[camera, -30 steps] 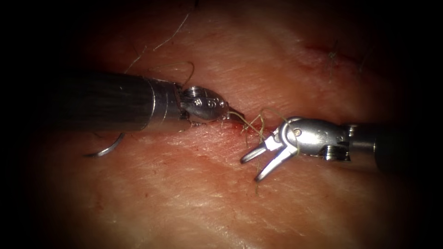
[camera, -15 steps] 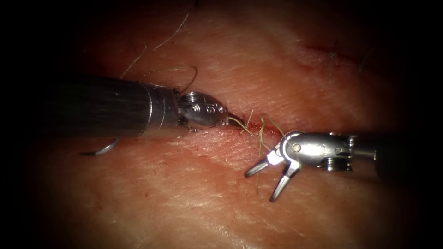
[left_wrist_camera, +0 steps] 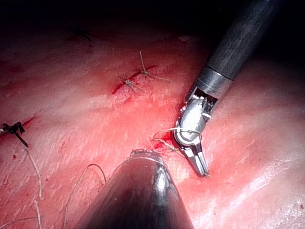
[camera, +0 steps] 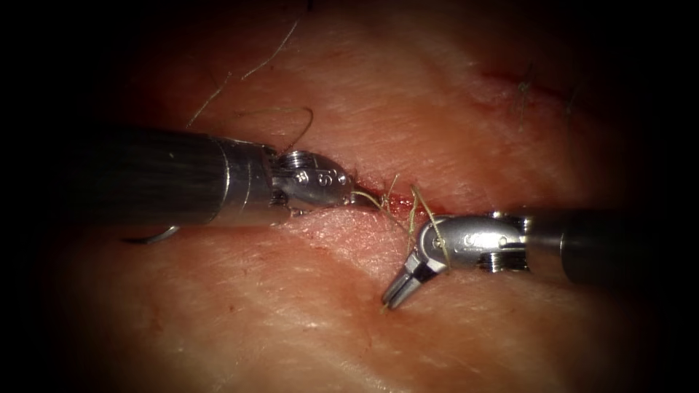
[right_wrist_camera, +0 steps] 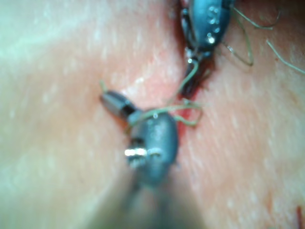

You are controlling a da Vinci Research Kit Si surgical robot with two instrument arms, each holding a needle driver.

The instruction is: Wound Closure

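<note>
The tissue (camera: 306,306) is seen as a broad pale-pink slab crossed by the cut (camera: 393,200), which is lined with red fluid (camera: 397,204). No containers are present.

The left arm's dark shaft (camera: 145,175) is laid nearly level across the endoscope view, from its left edge to the cut. Its end effector (camera: 357,198) is closed on the thread (camera: 368,198) over the cut, with the tip held just above the tissue.

The right arm's shaft (camera: 590,244) is brought in from the right. Its wrist is bent down and to the left, so that its end effector (camera: 397,290) is directed at the tissue just below the cut. The jaws are seen together, or very nearly so, and a fine strand ends at their tip; whether that strand is gripped cannot be told. The thread is looped over this tool's wrist, as is also seen in the left wrist view (left_wrist_camera: 183,131) and in the right wrist view (right_wrist_camera: 162,110).

The needle (camera: 156,234) is seen lying on the tissue, well to the left of the cut. It is partly hidden under the left shaft, is held by neither tool, and is not in the tissue as far as can be seen.

Loose thread (camera: 291,120) is curled on the tissue above the left tool. Tied stitches with cut ends (left_wrist_camera: 136,81) are seen farther along the tissue in the left wrist view.
</note>
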